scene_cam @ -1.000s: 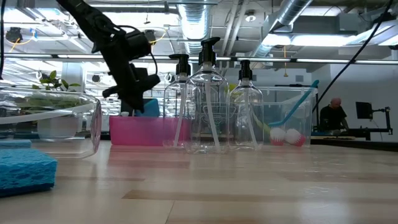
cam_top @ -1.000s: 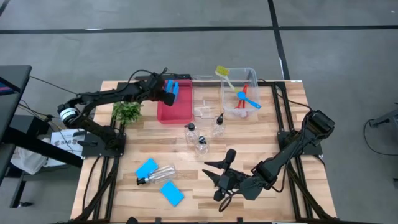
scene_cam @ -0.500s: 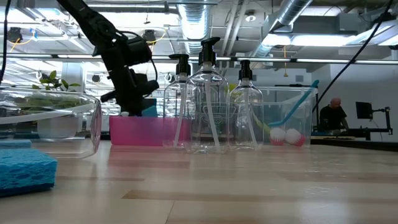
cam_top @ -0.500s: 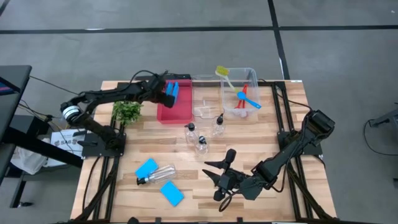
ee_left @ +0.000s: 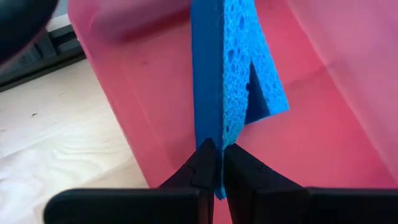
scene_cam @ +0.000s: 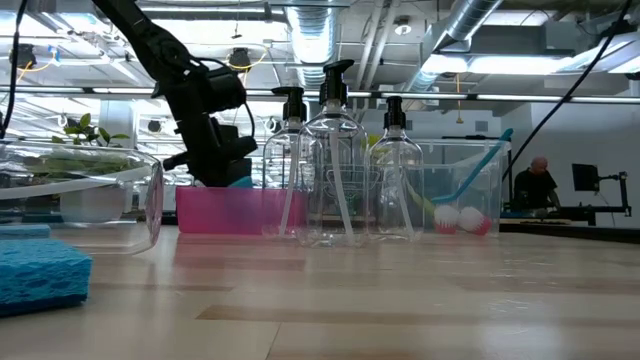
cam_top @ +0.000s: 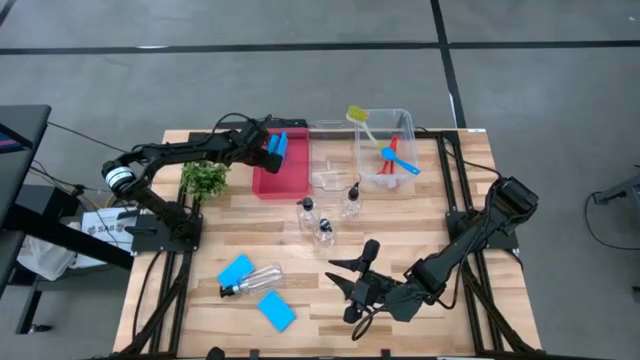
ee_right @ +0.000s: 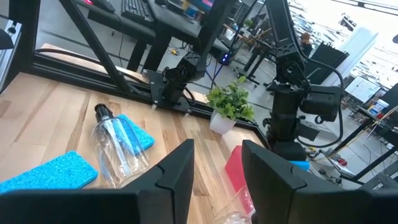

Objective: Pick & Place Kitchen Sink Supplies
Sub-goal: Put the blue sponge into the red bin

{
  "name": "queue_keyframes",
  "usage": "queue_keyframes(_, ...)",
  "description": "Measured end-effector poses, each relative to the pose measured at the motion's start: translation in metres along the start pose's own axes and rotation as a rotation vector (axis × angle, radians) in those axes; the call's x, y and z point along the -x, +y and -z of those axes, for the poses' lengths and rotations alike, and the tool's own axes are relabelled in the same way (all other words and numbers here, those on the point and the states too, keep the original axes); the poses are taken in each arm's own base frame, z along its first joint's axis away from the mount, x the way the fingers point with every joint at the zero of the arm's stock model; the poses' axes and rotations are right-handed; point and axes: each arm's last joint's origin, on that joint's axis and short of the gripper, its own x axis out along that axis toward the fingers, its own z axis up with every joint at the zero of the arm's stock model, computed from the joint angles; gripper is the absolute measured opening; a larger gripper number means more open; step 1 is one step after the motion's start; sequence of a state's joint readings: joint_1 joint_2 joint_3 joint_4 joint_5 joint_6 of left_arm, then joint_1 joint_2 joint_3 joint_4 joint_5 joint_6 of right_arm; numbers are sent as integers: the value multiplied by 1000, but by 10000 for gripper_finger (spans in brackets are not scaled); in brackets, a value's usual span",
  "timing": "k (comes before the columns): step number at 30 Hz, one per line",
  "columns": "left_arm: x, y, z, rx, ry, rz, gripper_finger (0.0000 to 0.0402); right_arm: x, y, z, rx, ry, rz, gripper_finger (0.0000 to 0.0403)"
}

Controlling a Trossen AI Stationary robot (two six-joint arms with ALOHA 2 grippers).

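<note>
The right gripper (cam_top: 352,283) rests low at the table's near edge, its fingers parted around nothing. Farther back, the left gripper (ee_left: 219,163) pinches a blue sponge (ee_left: 233,74) on edge over the red tray (cam_top: 282,176), its arm stretched across from the left.

Light wooden table (cam_top: 400,215) on a black frame, set on a grey floor (cam_top: 300,90) crossed by dark lines. Red tray (cam_top: 282,178) near the far edge, left of centre. Just right of it, two clear plastic bins: one (cam_top: 330,160) beside the tray, another (cam_top: 385,150) further right. Small green leafy plant (cam_top: 205,180) in a white pot, just left of the tray. Beyond the table, seen from table height, ceiling ducts and pipes (scene_cam: 470,40), and a person (scene_cam: 533,185) seated far off at the right near a dark monitor (scene_cam: 587,178).
</note>
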State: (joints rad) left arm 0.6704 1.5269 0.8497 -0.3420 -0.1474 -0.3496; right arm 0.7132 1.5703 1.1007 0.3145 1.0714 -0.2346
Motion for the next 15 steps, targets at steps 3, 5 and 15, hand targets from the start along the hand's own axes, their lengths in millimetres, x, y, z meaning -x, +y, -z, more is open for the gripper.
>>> queue_keyframes(3,0,0,0,0,-2,0,21,0,0,0,0,0,0,128)
queue_keyframes(5,0,0,0,1,-3,1,21,0,0,0,0,0,0,128)
queue_keyframes(15,0,0,-1,-3,-10,3,43,0,0,0,0,0,0,128)
